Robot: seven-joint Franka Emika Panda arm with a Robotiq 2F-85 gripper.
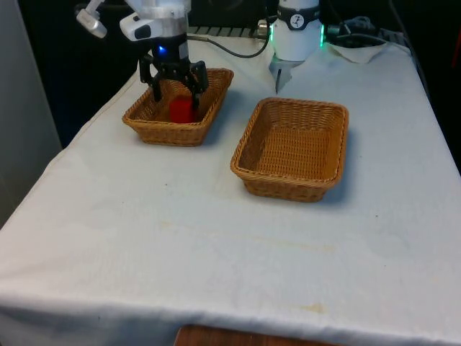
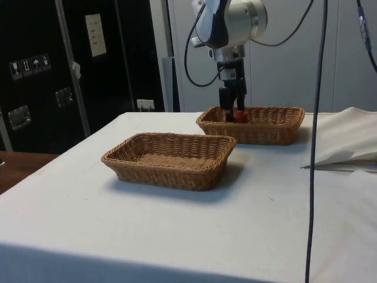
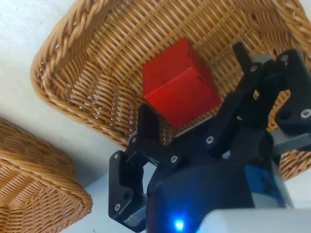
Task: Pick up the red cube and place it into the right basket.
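The red cube (image 1: 181, 110) lies inside the wicker basket (image 1: 164, 134) on the front view's left. My gripper (image 1: 176, 95) is lowered into that basket, open, with one finger on each side of the cube. In the wrist view the red cube (image 3: 180, 90) sits tilted between the fingers (image 3: 146, 119); one finger is at its edge and the other stands a little apart from it. From the side, the gripper (image 2: 231, 115) reaches into the far basket (image 2: 265, 133) with the cube (image 2: 240, 117) at its tips. The other basket (image 1: 291, 190) on the front view's right holds nothing.
The empty basket (image 2: 168, 169) stands nearer the side camera, a short gap from the one with the cube. A crumpled white cloth (image 1: 360, 50) lies near the robot's base. A dark cable (image 2: 318, 118) hangs down at the side view's right.
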